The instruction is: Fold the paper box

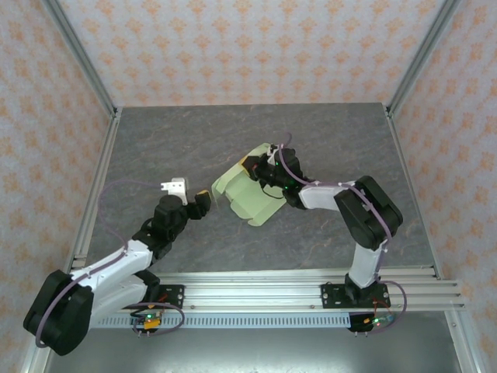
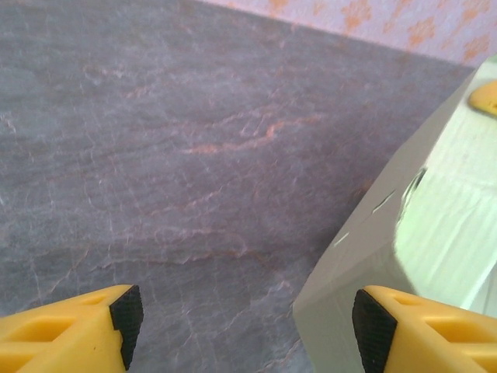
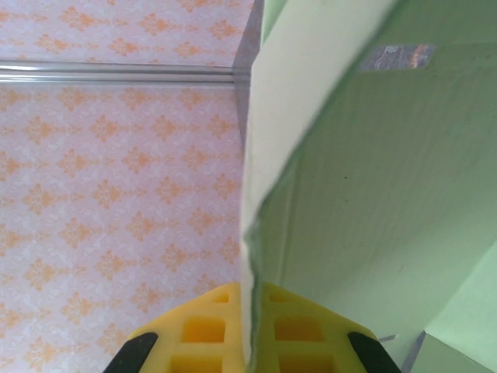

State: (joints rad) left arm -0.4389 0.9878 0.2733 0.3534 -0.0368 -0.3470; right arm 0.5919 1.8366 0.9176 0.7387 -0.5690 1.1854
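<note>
Right gripper (image 3: 252,342) pinches the paper box (image 1: 247,198) wall; at the box's nine o'clock, the left gripper (image 1: 190,194) gapes empty.

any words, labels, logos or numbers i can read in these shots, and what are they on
None can be read.
paper box: plain pale green card, no print seen.
wallpaper: orange ornament pattern, no letters.
table: grey marbled surface, no markings.
small boards at the arm bases: any print there is too small to read.
</note>
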